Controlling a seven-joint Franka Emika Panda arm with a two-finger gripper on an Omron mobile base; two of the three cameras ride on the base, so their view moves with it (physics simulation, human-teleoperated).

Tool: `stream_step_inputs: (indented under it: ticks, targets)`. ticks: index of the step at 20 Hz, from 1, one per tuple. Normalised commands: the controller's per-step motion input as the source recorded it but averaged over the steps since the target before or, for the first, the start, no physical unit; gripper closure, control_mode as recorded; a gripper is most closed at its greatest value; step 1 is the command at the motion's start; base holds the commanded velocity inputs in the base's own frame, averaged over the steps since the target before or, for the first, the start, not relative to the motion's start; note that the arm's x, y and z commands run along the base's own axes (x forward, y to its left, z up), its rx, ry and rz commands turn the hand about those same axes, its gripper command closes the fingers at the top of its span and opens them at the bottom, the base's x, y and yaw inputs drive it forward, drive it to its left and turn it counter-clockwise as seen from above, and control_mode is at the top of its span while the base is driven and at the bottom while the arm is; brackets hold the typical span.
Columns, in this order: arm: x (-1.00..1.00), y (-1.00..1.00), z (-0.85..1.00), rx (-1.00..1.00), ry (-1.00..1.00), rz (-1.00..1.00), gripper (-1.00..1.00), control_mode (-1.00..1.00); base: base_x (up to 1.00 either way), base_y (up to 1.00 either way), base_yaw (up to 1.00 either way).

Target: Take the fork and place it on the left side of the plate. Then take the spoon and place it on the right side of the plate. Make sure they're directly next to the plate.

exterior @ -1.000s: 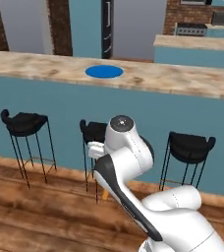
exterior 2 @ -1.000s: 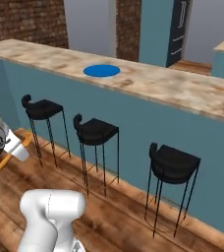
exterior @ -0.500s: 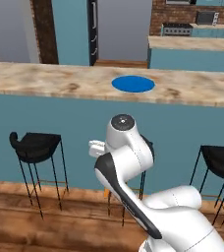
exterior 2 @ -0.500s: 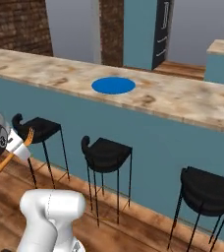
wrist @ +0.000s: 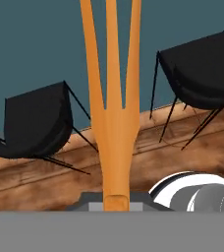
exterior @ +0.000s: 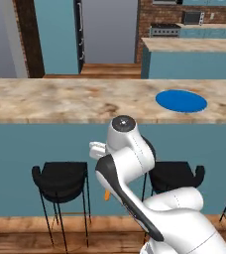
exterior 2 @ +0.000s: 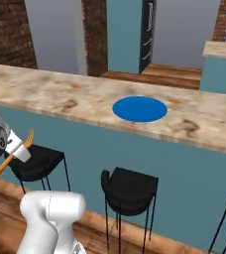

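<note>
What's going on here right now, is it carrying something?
Yes. The arm's gripper is shut on the orange fork, held low in front of the counter, at about the height of the black stools. In the hand view the tines point away from the gripper, toward the teal front of the counter. The blue plate sits alone on the marble-look counter, with no utensil beside it, so the fork has not yet been placed on its left side.

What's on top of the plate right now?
Nothing: the plate lies bare on the counter. The fork is in the gripper, down in front of the stools. Under the plate can't be seen.
</note>
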Motion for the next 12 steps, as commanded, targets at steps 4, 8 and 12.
stream_step_inputs:
  ticks: [4, 8, 12]
  targets:
    - [0.0, 0.0, 0.0, 0.0, 0.0, 0.0, 1.0, 1.0, 1.0, 1.0, -0.25]
    - [0.0, 0.0, 0.0, 0.0, 0.0, 0.0, 1.0, 1.0, 0.69, 0.84, -0.21]
    - [0.0, 0.0, 0.0, 0.0, 0.0, 0.0, 1.0, 1.0, 0.0, 0.0, 0.0]
